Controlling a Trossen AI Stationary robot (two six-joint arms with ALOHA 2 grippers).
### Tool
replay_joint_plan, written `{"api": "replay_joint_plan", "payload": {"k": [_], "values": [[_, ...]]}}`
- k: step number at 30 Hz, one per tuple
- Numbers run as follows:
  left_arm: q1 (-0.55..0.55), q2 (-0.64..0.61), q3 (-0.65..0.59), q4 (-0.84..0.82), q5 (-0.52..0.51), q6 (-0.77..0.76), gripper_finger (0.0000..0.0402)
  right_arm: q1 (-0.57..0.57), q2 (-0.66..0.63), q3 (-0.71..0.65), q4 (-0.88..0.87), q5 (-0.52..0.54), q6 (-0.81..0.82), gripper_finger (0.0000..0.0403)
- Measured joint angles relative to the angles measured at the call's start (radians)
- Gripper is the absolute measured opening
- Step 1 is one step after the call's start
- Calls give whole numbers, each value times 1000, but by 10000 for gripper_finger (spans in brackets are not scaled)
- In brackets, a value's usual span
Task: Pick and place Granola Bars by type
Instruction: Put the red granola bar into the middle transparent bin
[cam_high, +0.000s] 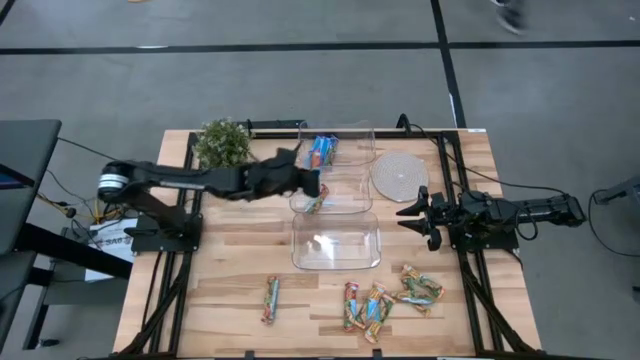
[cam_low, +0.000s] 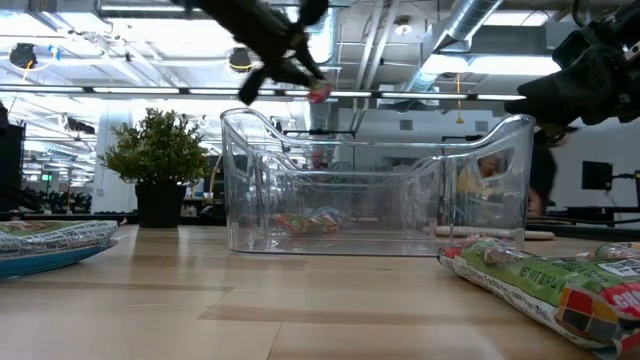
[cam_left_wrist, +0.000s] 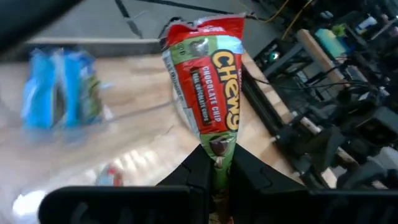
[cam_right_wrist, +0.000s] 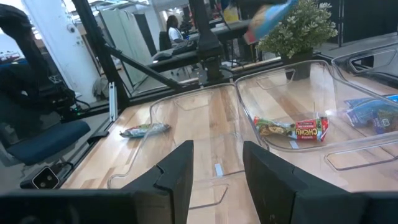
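From above we take the middle clear tub (cam_high: 331, 192) as our landmark; the left gripper (cam_high: 308, 184) hangs over its left rim, clenched on a red-and-green Chewy bar (cam_high: 322, 188), and a second such bar (cam_high: 316, 203) lies inside the tub near that rim; the far tub (cam_high: 352, 143) beyond it holds blue bars (cam_high: 322, 151); the near tub (cam_high: 335, 241) in front lies bare; a potted plant (cam_high: 223, 143) stands to the landmark's far left, a woven coaster (cam_high: 400, 174) to its right; the right gripper (cam_high: 417, 214) waits right of the tubs, its fingers parted on nothing; loose bars (cam_high: 378, 305) cluster at the front edge, one lone bar (cam_high: 270, 299) apart to their left, with open wood between.

At table height the held bar hangs above the tub walls.

In the left wrist view the fingers (cam_left_wrist: 200, 171) pinch the bar's lower end; its "chocolate chip" face is upright.

In the right wrist view the spread fingers (cam_right_wrist: 176, 172) frame the bare tub; the landmark's bar (cam_right_wrist: 291, 129) lies beyond.
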Motion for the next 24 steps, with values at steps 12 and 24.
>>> {"api": "replay_joint_plan", "payload": {"k": [12,24], "values": [[68,219,274,-61,127,111,25,0,0,0,0,0,0,134],[74,227,274,-228,100,101,25,0,0,0,0,0,0,134]]}}
